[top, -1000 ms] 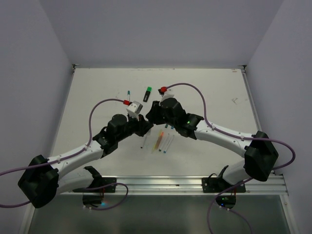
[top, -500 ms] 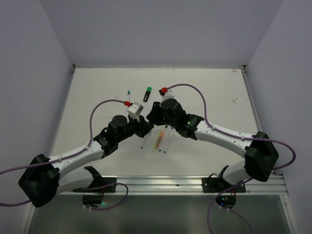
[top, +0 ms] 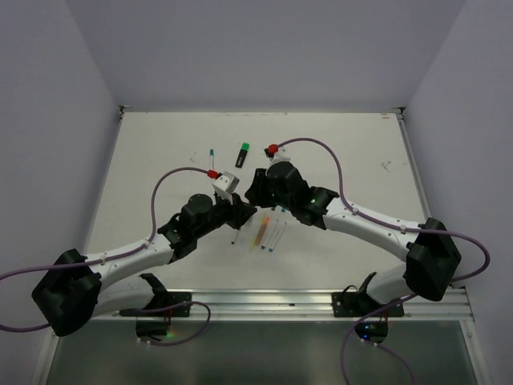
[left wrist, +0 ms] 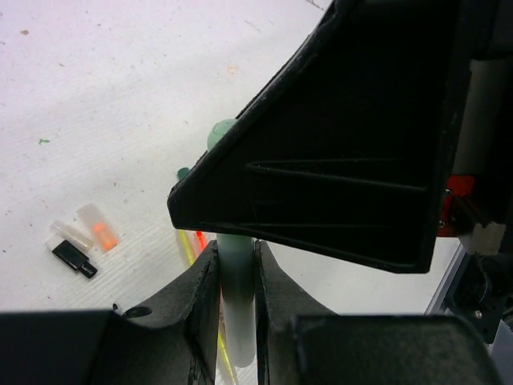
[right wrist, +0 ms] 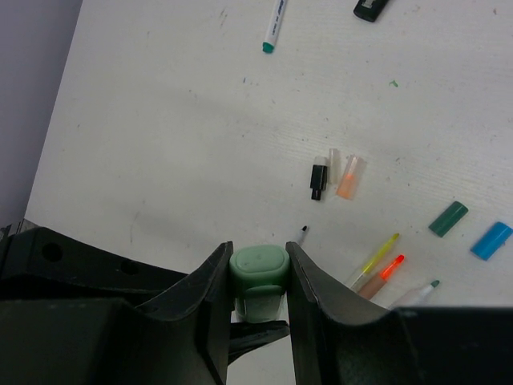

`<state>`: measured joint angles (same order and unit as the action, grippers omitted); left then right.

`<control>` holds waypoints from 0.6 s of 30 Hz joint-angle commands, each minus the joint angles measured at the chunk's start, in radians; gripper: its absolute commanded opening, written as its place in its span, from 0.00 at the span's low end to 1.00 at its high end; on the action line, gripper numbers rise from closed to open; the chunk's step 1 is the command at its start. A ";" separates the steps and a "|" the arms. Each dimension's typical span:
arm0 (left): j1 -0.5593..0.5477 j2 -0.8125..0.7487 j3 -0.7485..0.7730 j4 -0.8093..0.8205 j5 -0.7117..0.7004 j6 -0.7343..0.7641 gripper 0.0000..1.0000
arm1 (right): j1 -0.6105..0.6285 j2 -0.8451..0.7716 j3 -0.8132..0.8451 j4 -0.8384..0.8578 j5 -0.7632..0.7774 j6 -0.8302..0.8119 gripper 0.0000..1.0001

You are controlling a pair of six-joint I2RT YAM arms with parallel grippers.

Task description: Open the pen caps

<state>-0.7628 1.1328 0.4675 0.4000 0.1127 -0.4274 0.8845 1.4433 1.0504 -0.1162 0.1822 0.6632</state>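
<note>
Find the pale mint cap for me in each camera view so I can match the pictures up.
Top external: hidden where the left gripper and right gripper meet.
Left wrist: mint cap peeks out left of centre, above the pale barrel.
Right wrist: mint cap bottom centre, clamped in the right gripper.
Shared landmark: the orange cap, in both wrist views; too small in the top one.

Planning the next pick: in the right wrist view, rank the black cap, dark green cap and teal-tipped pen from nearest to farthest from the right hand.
1. Black cap: just beyond the right hand, slightly right.
2. Dark green cap: far right.
3. Teal-tipped pen: top of the view.
</note>
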 commanded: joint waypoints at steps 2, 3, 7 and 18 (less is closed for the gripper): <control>-0.081 0.013 -0.053 -0.030 0.056 -0.013 0.00 | -0.091 -0.058 0.128 0.084 0.108 -0.016 0.00; -0.096 0.012 -0.067 -0.027 0.056 -0.028 0.00 | -0.117 -0.064 0.144 0.098 0.111 -0.019 0.00; -0.125 -0.001 -0.095 -0.021 0.048 -0.060 0.00 | -0.185 -0.073 0.187 0.112 0.117 -0.022 0.00; -0.132 0.070 -0.089 -0.015 0.070 -0.074 0.00 | -0.279 -0.115 0.252 0.248 0.168 -0.066 0.00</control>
<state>-0.8722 1.1664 0.4023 0.4919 0.0772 -0.4904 0.6617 1.4151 1.2140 -0.0944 0.1665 0.6407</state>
